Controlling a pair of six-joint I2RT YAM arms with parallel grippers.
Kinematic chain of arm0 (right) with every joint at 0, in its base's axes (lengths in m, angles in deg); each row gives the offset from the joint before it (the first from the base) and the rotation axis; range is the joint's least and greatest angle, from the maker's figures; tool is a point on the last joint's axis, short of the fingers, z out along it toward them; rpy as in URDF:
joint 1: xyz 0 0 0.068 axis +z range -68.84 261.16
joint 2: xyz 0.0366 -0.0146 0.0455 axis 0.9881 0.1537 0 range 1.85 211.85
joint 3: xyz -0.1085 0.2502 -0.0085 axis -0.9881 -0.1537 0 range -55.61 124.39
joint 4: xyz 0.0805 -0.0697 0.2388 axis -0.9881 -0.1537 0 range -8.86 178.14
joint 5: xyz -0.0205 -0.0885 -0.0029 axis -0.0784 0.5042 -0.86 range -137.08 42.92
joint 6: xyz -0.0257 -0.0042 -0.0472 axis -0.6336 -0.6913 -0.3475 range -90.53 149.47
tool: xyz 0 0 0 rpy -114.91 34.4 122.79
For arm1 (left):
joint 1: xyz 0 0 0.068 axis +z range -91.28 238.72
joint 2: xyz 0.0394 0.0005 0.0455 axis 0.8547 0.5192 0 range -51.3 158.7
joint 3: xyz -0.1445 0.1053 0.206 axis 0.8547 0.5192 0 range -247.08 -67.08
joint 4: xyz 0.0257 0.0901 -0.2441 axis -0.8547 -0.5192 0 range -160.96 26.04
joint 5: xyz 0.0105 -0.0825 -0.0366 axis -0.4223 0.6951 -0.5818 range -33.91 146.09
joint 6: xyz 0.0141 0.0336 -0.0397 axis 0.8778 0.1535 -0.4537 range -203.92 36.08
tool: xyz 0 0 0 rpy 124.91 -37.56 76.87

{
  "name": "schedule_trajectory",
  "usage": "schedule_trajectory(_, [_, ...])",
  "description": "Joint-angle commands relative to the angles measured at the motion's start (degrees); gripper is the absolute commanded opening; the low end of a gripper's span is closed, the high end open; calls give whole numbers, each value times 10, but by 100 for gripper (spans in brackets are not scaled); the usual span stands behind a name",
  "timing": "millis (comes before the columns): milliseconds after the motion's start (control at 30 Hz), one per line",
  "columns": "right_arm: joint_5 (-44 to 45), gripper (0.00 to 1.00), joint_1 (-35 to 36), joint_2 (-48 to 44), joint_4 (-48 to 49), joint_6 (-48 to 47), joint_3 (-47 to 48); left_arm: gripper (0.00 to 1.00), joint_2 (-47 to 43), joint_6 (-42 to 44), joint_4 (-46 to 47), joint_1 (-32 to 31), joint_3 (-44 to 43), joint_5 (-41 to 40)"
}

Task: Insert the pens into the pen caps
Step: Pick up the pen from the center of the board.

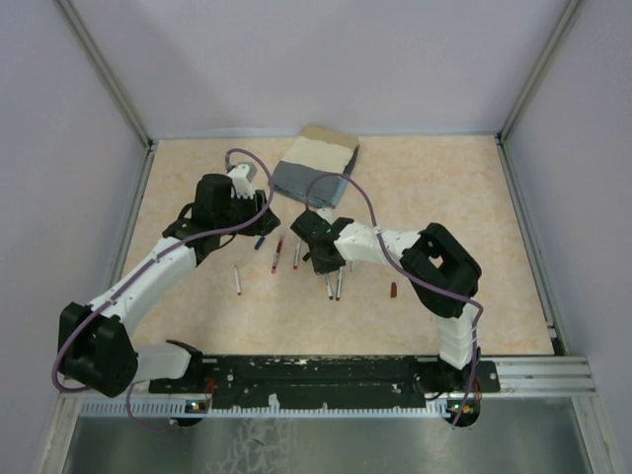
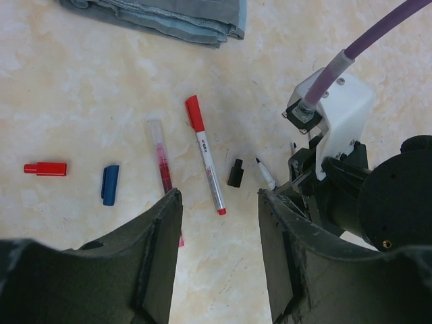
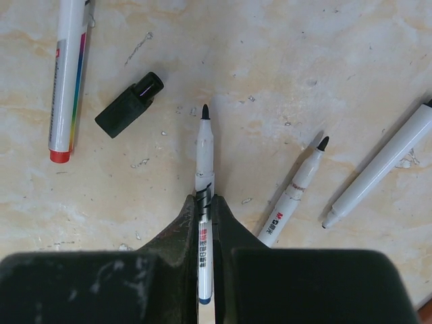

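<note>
Jaws of the left gripper [image 2: 219, 253] stand partly apart with nothing between them, hovering above the table [image 2: 67, 94] on the near side of the folded grey cloth [image 2: 182, 17]. Seen from above, a lone white pen [image 1: 238, 281] lies farthest left of the cloth and well toward the arms.

In the left wrist view everything lies below the cloth's hem. A red cap [image 2: 46, 168] sits under the cloth's left end, with a blue cap [image 2: 110, 184] a little to its right. Under the cloth's right half lie a clear, red-stained barrel [image 2: 162, 162] and a red-capped pen [image 2: 206, 162]. A black cap [image 2: 235, 173] lies below the cloth's right corner. None of these touch one another.

Jaws of the right gripper [image 3: 204, 219] are pinched tight on the barrel of a black-tipped pen [image 3: 204, 145], whose bare tip sticks out ahead. From above, this gripper sits just on the near side of the cloth, about under its middle. The black cap lies apart from that tip. I cannot tell whether the tip rests on the table.

Further from the cloth than the gripper, an uncapped pen with red lettering [image 3: 297, 192] and a second white pen [image 3: 385, 165] lie side by side, not touching. Farthest right, a dark red cap [image 1: 393, 289] lies alone beyond the cloth's right corner, well toward the arms.
</note>
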Motion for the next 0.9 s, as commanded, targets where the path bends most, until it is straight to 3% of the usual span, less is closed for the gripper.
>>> schedule_trajectory(0, [1, 0, 4, -41, 29, 20, -19, 55, -19, 13, 19, 4, 6, 18])
schedule_trajectory(300, [-96, 0, -60, -220, 197, 90, -148, 69, -52, 15, 75, 4, 39, 81])
schedule_trajectory(567, [-142, 0, -108, -363, 355, 168, -272, 70, -57, -57, 143, -7, 57, 175])
schedule_trajectory(867, [-171, 0, -124, -420, 518, 245, -349, 71, -32, -91, 219, -78, 69, 203])
